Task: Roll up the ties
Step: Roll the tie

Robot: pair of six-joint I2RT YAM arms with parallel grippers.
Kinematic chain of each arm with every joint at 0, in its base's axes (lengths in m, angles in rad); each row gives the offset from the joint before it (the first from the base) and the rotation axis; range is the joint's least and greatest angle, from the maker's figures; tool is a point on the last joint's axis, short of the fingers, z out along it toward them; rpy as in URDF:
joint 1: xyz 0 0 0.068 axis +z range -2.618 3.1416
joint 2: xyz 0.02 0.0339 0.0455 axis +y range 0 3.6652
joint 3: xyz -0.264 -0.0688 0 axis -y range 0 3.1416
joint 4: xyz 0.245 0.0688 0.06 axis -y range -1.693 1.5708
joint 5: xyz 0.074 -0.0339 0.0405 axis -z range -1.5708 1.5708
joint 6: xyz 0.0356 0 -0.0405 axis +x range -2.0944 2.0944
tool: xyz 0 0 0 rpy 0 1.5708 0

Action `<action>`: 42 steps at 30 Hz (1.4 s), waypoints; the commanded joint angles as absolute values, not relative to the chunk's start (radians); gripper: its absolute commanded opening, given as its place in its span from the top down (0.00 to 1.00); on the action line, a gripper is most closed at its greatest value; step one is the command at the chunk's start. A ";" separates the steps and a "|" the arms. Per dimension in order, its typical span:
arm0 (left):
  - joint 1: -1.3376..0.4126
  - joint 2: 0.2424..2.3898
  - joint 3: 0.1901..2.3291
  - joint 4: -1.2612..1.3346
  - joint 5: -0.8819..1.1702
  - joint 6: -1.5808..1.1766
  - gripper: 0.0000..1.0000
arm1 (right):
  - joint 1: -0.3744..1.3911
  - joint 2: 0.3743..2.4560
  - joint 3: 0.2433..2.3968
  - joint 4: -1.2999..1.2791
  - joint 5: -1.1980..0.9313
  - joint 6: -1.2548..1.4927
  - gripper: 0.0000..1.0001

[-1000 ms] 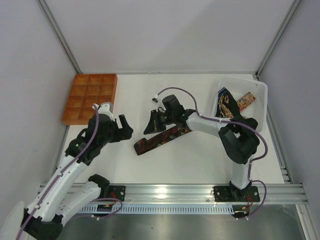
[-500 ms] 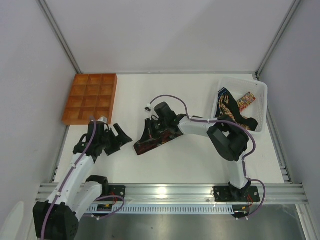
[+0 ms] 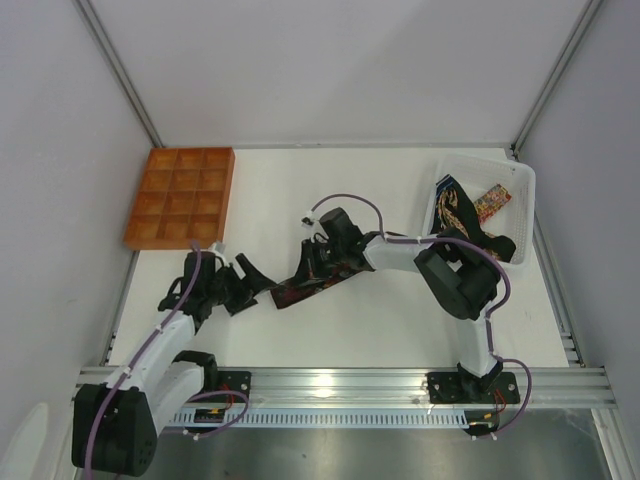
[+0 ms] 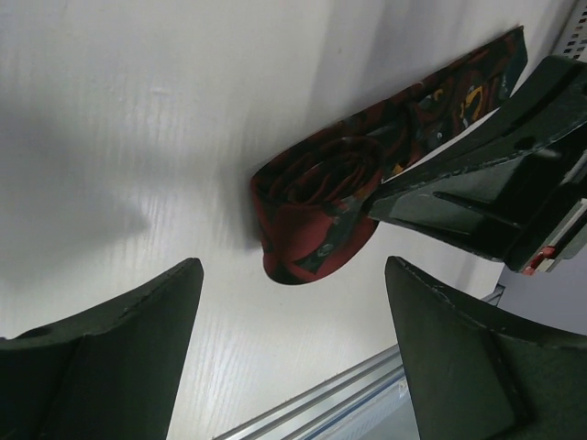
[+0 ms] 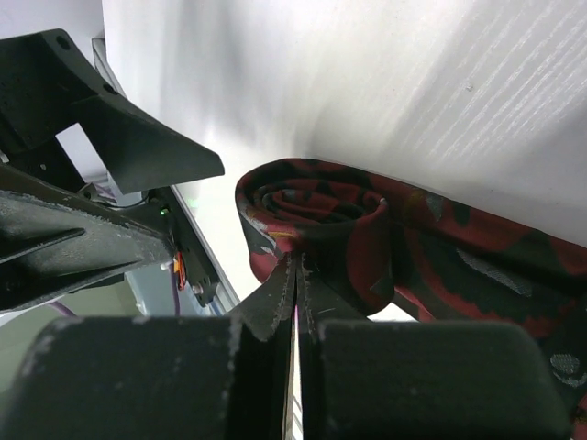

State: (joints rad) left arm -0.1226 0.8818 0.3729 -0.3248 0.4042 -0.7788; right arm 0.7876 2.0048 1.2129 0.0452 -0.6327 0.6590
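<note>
While the coil is only partly wound, I'd call this mid-roll on one tie.

- table (image 3: 400,320): white, smooth, matte.
- orange tray (image 3: 180,195): rigid grid of square compartments, nothing in it that I can see.
- clear bin (image 3: 522,178): well right of the tray. Thin see-through plastic with a rounded rim. It holds the spare ties (image 3: 455,210), black-gold and multicolour prints, loosely bunched.
- maroon tie (image 3: 315,283): flat on the table, right of the tray and nearer the arm bases, between tray and bin. Soft, limp fabric with a dark print.
- left gripper (image 3: 250,280): just tray-side of the tie, jaws wide apart, holding nothing, facing the coil.
- right gripper (image 3: 318,262): on the tie, far side from the tray. Jaws together, tips against the fabric beside the coil. Can't tell if a layer is pinched between them.
- coil (image 4: 316,215): the tie's tray-side end, a loose, flattened spiral of a few turns, with the rest trailing away as a flat strip.

Next move, my guess: the left closes on the coil to hold its shape. The slack spiral looks ready to spring open if released.
</note>
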 commanded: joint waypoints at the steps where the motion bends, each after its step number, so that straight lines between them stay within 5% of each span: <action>1: -0.149 0.900 0.364 -0.193 0.437 -0.815 0.14 | 0.776 2.028 1.197 0.104 -0.624 0.661 1.00; 36: -0.294 1.219 0.359 0.028 0.325 -1.134 0.26 | 0.758 2.014 1.157 0.163 -0.638 0.686 1.00; 42: -0.302 1.273 0.383 0.066 0.334 -1.111 0.49 | 0.758 2.011 1.158 0.146 -0.629 0.673 1.00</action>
